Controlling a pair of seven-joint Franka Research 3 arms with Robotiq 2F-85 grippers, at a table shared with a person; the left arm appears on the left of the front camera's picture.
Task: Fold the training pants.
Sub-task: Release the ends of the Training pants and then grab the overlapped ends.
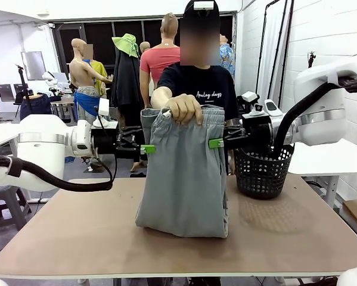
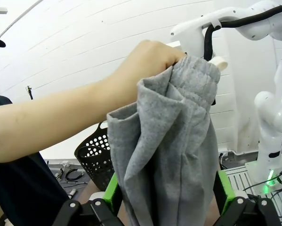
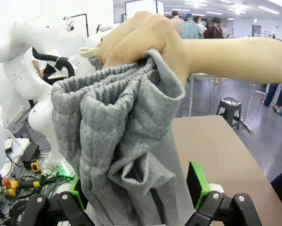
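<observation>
A person's hand holds the light grey training pants up by the bunched waistband, and their lower end rests on the table. My left gripper reaches in at the pants' left edge, just below the waistband. In the left wrist view the gripper stands open, with the grey fabric hanging between its green pads. My right gripper comes in from the opposite edge at about the same height. It is also open, and folds of the pants fill the gap between its fingers.
A black mesh basket stands on the table at the back right, close behind my right arm. The brown table has free room in front of the pants and to both sides. The person stands at the far edge.
</observation>
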